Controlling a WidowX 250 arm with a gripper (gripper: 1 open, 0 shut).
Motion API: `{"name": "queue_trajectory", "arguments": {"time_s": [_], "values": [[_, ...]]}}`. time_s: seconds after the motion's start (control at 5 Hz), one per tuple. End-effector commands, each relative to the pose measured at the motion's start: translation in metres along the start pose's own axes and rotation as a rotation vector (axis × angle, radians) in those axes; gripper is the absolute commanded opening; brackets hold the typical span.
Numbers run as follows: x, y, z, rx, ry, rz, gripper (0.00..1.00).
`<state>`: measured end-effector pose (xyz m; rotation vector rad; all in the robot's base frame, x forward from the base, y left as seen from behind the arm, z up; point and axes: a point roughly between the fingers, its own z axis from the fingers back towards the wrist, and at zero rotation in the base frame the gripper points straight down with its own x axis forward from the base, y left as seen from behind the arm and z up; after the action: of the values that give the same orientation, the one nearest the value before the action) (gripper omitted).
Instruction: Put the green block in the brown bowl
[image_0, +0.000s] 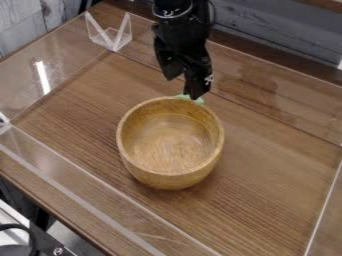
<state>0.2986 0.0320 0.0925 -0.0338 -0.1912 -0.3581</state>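
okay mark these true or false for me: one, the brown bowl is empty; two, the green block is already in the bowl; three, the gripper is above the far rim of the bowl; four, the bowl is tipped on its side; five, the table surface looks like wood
1. The brown bowl is empty: true, nothing shows inside it.
2. The green block is already in the bowl: false, only a sliver of it shows just beyond the far rim, under the gripper.
3. The gripper is above the far rim of the bowl: true.
4. The bowl is tipped on its side: false, it sits upright, opening upward.
5. The table looks like wood: true, wood grain shows.
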Motion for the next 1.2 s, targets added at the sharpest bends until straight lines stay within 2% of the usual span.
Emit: {"name": "queue_trajectory", "arguments": {"time_s": [0.0,1.0], "values": [[0.013,0.011,0.01,0.028,-0.063,-0.005,1.0],[0.028,0.028,-0.008,0.018,-0.104,-0.029,1.0]]}}
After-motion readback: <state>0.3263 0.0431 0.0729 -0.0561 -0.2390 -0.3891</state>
